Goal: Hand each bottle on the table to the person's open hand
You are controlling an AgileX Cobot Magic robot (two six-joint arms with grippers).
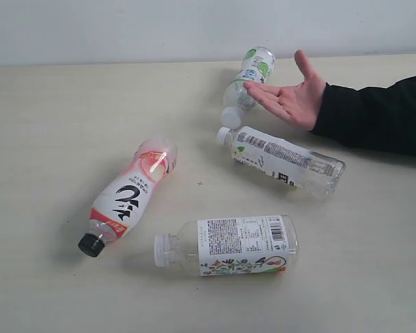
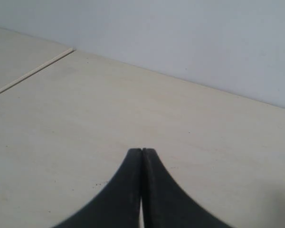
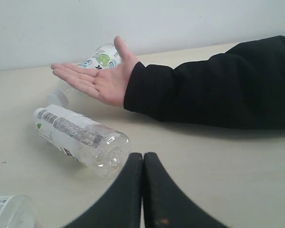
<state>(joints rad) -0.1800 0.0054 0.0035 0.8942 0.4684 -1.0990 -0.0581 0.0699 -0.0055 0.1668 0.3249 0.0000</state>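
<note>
— Exterior: what do you have?
— Four bottles flat on the table; hand open, palm up. The barcode bottle lies near it, cap pointing left.
— Left wrist?
— Your left gripper: jaws together, empty.
— Right wrist?
— Likewise your right gripper; the bottle's base faces it. Probably light, slick, crushable: grasp mid-body, across its length.

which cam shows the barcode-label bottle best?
Exterior view: the barcode-label bottle lies in full, cap to base, label up. Right wrist view sees it base-first, foreshortened. Left wrist view shows none of it, only the table.
</note>
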